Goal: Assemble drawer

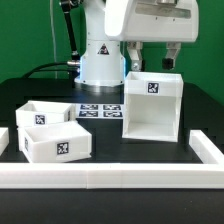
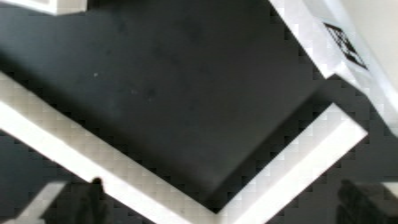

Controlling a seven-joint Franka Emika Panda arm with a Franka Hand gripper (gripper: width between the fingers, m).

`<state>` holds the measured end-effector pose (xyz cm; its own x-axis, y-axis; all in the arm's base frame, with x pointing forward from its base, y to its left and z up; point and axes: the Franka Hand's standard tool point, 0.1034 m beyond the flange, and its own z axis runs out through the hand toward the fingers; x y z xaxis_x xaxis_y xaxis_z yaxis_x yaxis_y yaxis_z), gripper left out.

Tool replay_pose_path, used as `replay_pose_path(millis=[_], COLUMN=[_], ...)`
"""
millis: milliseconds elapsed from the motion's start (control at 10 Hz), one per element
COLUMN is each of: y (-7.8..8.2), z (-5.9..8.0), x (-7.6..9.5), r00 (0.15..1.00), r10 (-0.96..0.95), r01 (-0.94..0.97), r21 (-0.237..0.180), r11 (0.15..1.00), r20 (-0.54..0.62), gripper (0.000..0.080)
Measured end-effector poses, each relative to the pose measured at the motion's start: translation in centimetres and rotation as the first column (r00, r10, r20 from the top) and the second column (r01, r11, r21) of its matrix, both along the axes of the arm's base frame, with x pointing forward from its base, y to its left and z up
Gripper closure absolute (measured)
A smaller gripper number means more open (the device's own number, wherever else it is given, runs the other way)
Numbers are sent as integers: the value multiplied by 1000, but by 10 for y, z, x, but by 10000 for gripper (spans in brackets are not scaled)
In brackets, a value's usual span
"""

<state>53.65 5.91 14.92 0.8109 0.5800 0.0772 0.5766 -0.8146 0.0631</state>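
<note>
1. The gripper (image 1: 150, 57) hangs with its fingers (image 2: 68, 200) spread wide and nothing between them. In the wrist view the two blurred tips sit at opposite sides of the frame, with a white angled band and black table (image 2: 160, 90) between.
2. Off to one side of the tool, not beneath it, the drawer's box shell (image 1: 152, 112) stands upright with a tag near its top. I cannot tell whether the fingertips clear its upper edge or brush it.
3. The wrist view also shows a white angled band (image 2: 107, 150) below the tool. This is the rail.
4. Farther off, toward the exterior view's left of the gripper, the marker board (image 1: 100, 108) lies flat, just beside the shell's foot.
5. Farther the same way, well apart from the tool, sit the rear tray (image 1: 38, 115) and the front tray (image 1: 57, 147), both open side up, close together or touching.
6. Nearest the gripper, below it, the rail (image 1: 110, 178) runs along the table.
7. Risks, as I judge them:
   - A descent slightly off line would drive a finger onto the shell's thin top edge and tip or shove the tall, light box.
   - A shallow pinch on a smooth wall could slip.
   - A shoved shell would leave its opening skewed, so a tray would later jam on entry.
</note>
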Motion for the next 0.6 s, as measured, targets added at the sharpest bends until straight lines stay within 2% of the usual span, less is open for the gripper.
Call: replay_pose_path(millis=[200, 400, 600], y=[0, 11, 20], z=[0, 1, -3], x=[0, -15, -23], r00=[990, 896, 783], r10=[-144, -443, -616], r01=[144, 444, 621], r21=[16, 29, 50], r11=[989, 896, 782], r20=[-1, -35, -82], gripper=[150, 150, 150])
